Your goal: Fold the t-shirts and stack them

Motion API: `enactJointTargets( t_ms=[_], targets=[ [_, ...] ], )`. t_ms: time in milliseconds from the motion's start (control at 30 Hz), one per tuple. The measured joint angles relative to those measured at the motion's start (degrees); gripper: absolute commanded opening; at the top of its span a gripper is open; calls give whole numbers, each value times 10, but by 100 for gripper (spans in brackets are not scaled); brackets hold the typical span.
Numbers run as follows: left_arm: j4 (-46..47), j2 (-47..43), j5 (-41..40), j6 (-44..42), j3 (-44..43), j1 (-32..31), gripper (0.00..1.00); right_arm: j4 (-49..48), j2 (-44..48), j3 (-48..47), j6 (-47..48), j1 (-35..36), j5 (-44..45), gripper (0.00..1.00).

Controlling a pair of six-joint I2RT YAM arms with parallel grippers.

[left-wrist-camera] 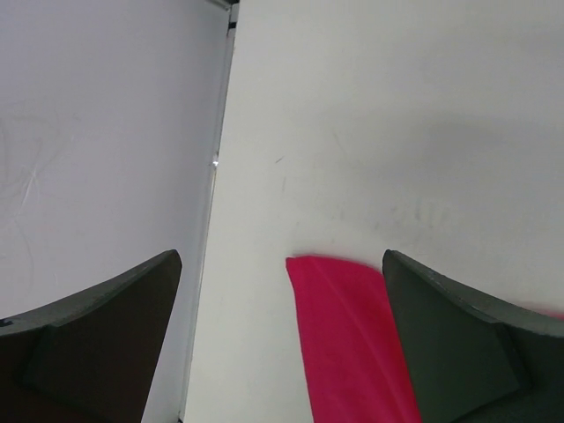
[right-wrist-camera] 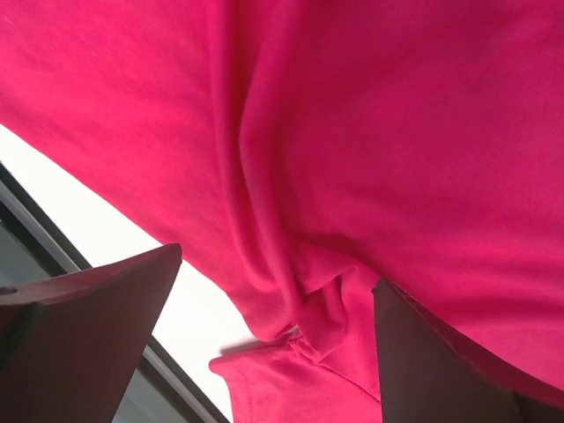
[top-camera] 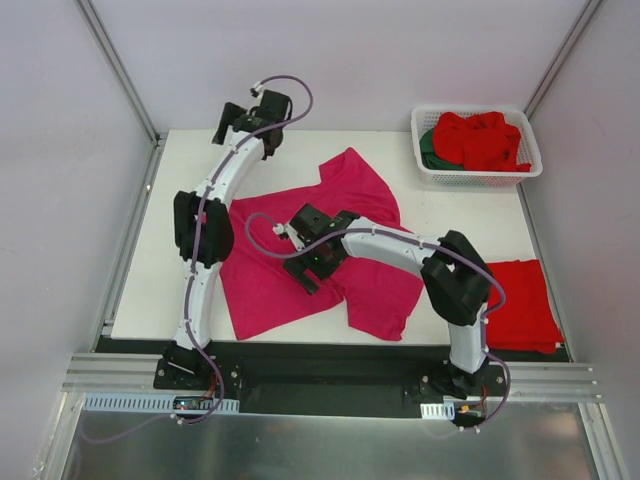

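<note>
Magenta t-shirt (top-camera: 360,190) lies rumpled mid-tabletop (top-camera: 460,225). Right end effector (top-camera: 303,262) hangs released just over its wrinkled middle, likely lining up a pinch to flatten it; left end effector (top-camera: 248,112) is released too, over the far-left corner. White basket (top-camera: 478,181) at the far-right corner holds red t-shirts (top-camera: 482,140) over a dark green one (top-camera: 430,152); the folded red t-shirt (top-camera: 520,300) at the near-right edge looks like the stack's base.
</note>
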State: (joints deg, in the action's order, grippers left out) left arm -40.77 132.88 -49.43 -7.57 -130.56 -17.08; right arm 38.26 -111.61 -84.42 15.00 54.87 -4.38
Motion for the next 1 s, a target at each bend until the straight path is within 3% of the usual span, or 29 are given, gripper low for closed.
enactJointTargets(
  t_ms=[267, 633, 1000],
  targets=[
    [-36, -12, 10, 19, 30, -78, 99, -20, -6, -18, -11, 10, -18, 96],
    [-143, -30, 66, 119, 90, -79, 99, -50, 27, 60, -46, -58, 57, 96],
    [-170, -266, 133, 208, 309, -78, 99, -67, 92, 79, -64, -213, 96, 96]
  ],
)
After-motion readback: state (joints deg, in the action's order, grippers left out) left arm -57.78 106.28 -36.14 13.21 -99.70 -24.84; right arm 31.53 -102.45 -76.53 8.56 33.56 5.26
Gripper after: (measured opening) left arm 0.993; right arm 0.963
